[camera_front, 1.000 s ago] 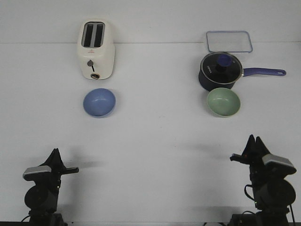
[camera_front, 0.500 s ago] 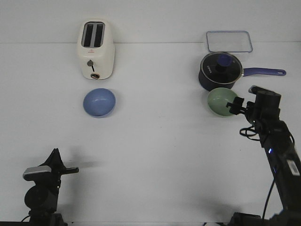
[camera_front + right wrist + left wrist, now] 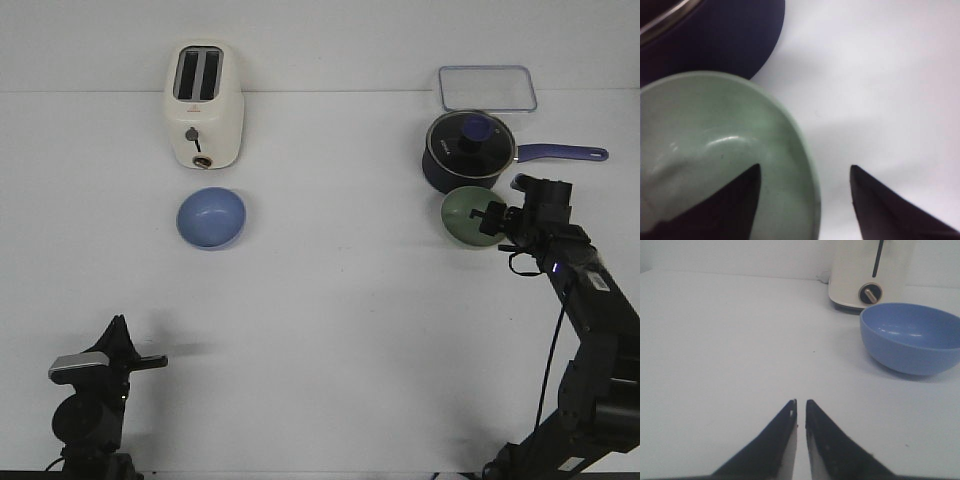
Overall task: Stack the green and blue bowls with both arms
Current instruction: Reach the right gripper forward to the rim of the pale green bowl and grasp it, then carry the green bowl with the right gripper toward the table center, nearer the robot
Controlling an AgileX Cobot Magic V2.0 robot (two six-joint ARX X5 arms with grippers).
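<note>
White matte table (image 3: 330, 330): bears every item; bare across the middle, which would leave room for a stack between the two arms

Slim black right arm (image 3: 590, 330): reaches forward from its base to the far right of the table, placing its claw at the nearest task item

Cream two-slot toaster (image 3: 203, 104): far left, just behind the blue bowl; not part of the task

Dark navy saucepan with glass lid and long blue handle (image 3: 468, 150): far right, just behind the green bowl and possibly touching it. Judgement: it blocks approach from behind, which would explain a grasp at the bowl's right-hand rim

Clear rectangular lid (image 3: 487, 88): behind the saucepan, apart from it

Pale sage green round bowl (image 3: 470, 216): upright on the table, far right

Light periwinkle blue round bowl (image 3: 211, 217): upright, far left, well apart from the green bowl, untouched

Right gripper (image 3: 805, 175): jaws spread, one finger inside the green bowl (image 3: 715, 150) and one outside, straddling the rim; not yet clamped. Judgement: positioned for a rim pinch

Left gripper (image 3: 800, 407): at its base, tips nearly together, holding nothing, pointed straight forward, left of the blue bowl (image 3: 912, 337)
</note>
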